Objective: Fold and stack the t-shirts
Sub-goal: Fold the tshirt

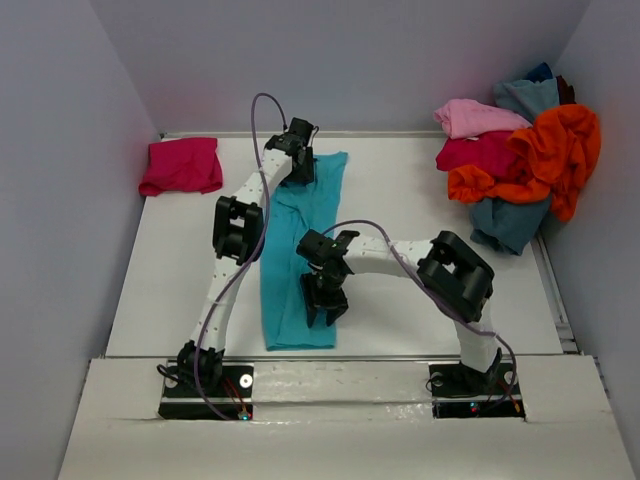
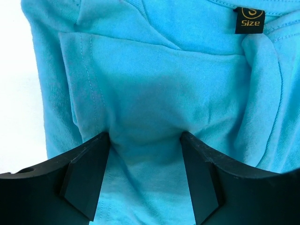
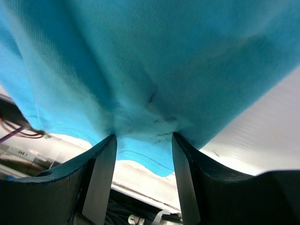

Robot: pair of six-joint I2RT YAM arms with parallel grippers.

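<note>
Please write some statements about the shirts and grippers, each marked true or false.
1. The turquoise shirt lies in a long strip. True.
2. The magenta shirt is on the right pile. False: it lies folded alone, far left.
3. The left gripper is at the size label end. True.
4. The orange shirt is spread flat. False: it is crumpled on the pile.
5. The right gripper's jaws hold nothing. False: turquoise cloth is between them.
</note>
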